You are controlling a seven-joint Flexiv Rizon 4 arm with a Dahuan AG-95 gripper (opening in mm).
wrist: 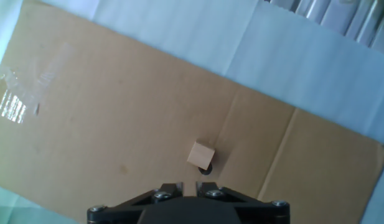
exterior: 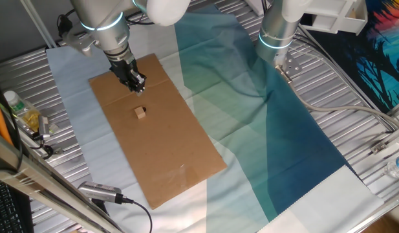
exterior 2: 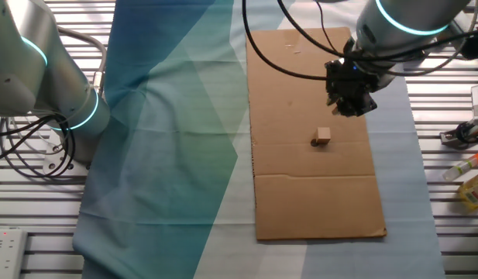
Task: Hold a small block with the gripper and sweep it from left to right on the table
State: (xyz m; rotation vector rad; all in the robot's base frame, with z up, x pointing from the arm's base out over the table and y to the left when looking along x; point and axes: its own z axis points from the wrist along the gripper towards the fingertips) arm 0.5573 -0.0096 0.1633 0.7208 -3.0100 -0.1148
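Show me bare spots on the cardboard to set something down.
The cardboard is bare from the block down to its near edge, and along its cloth-side strip. Crowded only at the far end, where the gripper hangs above, beside the block.

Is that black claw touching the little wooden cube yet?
Apart. One fixed view shows the gripper hanging clear of the small block, with bare cardboard between them; the other fixed view shows the same gap.

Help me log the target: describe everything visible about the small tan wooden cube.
The small tan light-wood cube looks plain and unmarked, with crisp edges. It rests flat on the brown cardboard rectangle, near its fold crease, touching only the cardboard. The black two-finger gripper hangs above and slightly to one side, not holding it.
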